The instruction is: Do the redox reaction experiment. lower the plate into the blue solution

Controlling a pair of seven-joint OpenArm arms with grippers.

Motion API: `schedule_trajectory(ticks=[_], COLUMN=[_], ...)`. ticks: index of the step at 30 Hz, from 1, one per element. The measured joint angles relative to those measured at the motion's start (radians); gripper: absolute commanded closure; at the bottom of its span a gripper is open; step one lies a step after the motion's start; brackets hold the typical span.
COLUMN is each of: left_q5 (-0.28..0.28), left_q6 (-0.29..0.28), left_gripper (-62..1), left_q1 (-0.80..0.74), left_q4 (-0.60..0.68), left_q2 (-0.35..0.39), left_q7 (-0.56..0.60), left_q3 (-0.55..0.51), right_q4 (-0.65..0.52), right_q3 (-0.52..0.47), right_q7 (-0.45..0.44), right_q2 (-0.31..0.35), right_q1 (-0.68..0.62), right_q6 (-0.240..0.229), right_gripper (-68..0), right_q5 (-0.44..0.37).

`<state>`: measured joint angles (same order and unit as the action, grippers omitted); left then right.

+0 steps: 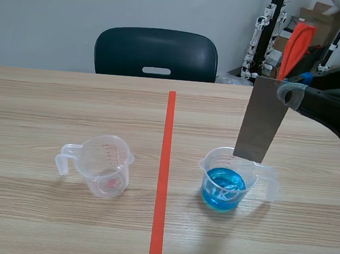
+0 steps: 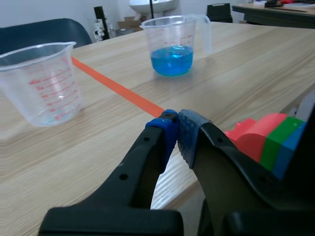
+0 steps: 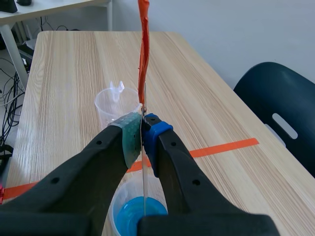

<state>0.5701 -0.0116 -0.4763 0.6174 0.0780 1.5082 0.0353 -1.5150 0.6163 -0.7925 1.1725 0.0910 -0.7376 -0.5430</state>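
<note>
**Plate poised over the cup**

It hangs tilted, lower edge at the rim above the blue solution; thin, stiff, light, likely slick; right gripper clamps its top corner; left gripper fingers together, empty.

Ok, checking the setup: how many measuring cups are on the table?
2. A clear cup left of the tape line; a cup of blue solution right of it, beneath the held plate.
</note>
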Motion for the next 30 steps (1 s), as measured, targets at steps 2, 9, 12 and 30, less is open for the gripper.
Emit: schedule_trajectory(ticks=[2,9,12,30], left_q5=[-0.022,-0.018,-0.018,-0.029], left_q6=[-0.007,-0.064,-0.064,-0.064], left_gripper=[-2.6,-30.4,-50.3,-61.8], left_q1=[0.0,0.0,0.0,0.0], left_q4=[0.017,0.053,0.053,0.063], left_q2=[0.0,0.0,0.0,0.0], left_q7=[0.0,0.0,0.0,0.0], left_q3=[0.0,0.0,0.0,0.0], right_q4=[-0.013,-0.073,-0.092,-0.104], right_q3=[0.0,-0.024,-0.038,-0.046], right_q7=[0.0,0.0,-0.001,0.045], right_q2=[0.008,0.07,0.099,0.13], right_q1=[0.0,0.0,0.003,0.011], right_q6=[0.0,0.0,0.0,0.0], right_gripper=[-0.6,-0.6,-0.6,-0.6], right_q5=[-0.016,-0.053,-0.083,-0.108])
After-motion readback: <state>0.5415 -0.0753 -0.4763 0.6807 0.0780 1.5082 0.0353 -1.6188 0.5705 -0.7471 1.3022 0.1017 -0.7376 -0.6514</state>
